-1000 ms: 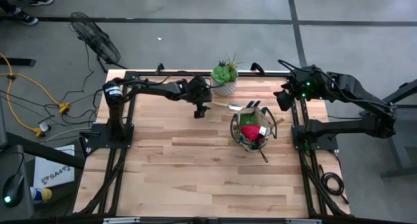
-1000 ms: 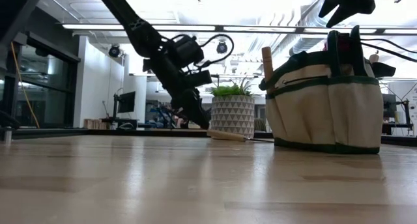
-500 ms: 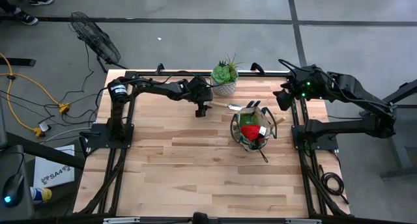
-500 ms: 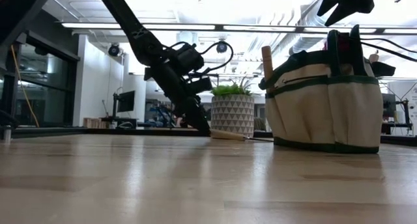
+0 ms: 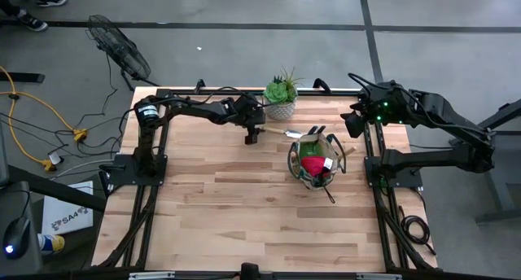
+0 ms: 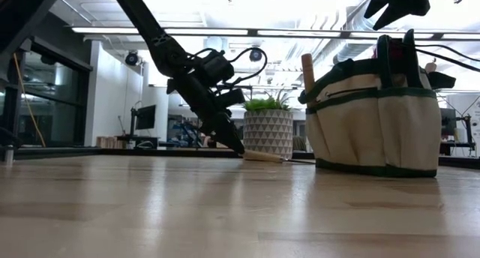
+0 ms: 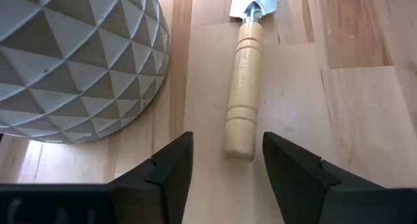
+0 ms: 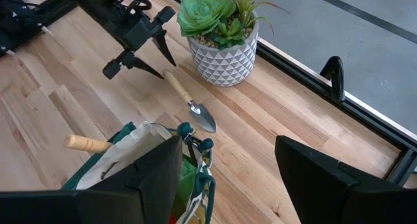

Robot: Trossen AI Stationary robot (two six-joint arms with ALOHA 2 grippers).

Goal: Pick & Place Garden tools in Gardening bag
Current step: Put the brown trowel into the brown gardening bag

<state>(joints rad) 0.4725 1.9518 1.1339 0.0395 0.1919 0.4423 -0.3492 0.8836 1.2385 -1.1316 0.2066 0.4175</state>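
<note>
wooden-handled trowel (image 7: 243, 87) flat on table, khaki gardening bag (image 5: 314, 160) upright, tools inside

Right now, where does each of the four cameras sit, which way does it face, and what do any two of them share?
High view: above the table, looking straight down; both arms, the gardening bag between them.
Low view: at tabletop height, looking level; left pincer low by the trowel.
Left wrist view: on the left arm, looking down past its open fingers at the trowel's wooden handle.
Right wrist view: on the right arm, raised near the table's edge; its left finger partly hides the bag.
Shared: both wrist views show the trowel beside the white patterned pot.
</note>
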